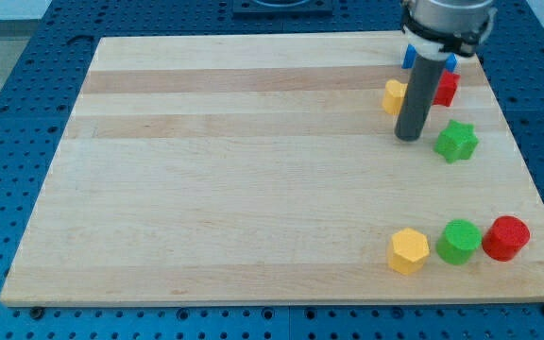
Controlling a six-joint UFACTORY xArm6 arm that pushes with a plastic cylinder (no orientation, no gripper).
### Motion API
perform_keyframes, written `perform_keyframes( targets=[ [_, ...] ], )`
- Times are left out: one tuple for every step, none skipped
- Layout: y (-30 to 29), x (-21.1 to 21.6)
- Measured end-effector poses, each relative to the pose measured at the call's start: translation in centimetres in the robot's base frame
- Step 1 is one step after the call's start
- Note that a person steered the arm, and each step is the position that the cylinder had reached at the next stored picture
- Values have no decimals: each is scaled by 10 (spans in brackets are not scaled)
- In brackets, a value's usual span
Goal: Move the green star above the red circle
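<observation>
Tip [407,138] sits just left of green star [456,141], prob. not touching; red circle [506,237] well below

The rod's tip [408,138] rests on the wooden worktop [234,189], just beside the green star [456,141], at its left. Behind the rod, near the view's top right, a yellow block [394,95], a red block [446,89] and a blue block [410,57] are partly hidden. At the bottom right, a yellow hexagon [409,250], a green cylinder [459,241] and the red circle [506,237] stand in a row.
</observation>
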State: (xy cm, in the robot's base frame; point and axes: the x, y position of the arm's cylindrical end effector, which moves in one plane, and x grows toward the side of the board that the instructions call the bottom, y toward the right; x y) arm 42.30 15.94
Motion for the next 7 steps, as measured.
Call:
perform_keyframes(
  targets=[
    [1, 25],
    [-13, 9],
    [-15, -25],
    [8, -44],
    [14, -31],
    [15, -4],
    [18, 5]
  ],
)
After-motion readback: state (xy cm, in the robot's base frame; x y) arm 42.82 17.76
